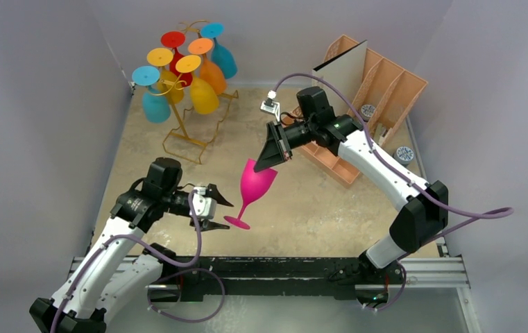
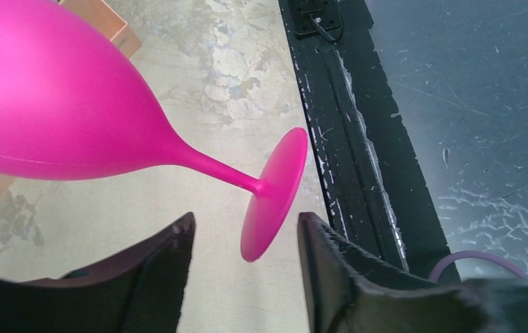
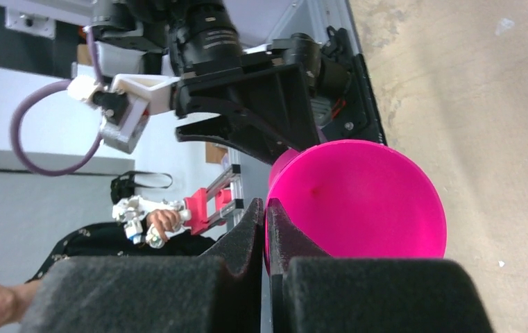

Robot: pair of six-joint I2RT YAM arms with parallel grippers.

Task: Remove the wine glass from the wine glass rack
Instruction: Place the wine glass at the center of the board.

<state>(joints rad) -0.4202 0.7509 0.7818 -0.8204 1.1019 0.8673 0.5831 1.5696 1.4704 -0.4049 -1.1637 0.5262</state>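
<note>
Holding the glass (image 1: pixel 257 182) by its rim (image 3: pixel 386 149), already off the rack (image 1: pixel 198 132) and tilted above the tabletop (image 1: pixel 302 201), the right claw (image 3: pixel 266 215) is pinched shut while the left claw (image 2: pixel 245 229) stands half open around the foot (image 2: pixel 275 194), so the next move, I judge, is a careful setting down.

Right arm (image 1: pixel 379 163) stretched in above the wine glass (image 1: pixel 257 182), jaws clamped on its rim. Left arm (image 1: pixel 118 239) low beside the glass, jaws parted around its foot.
</note>
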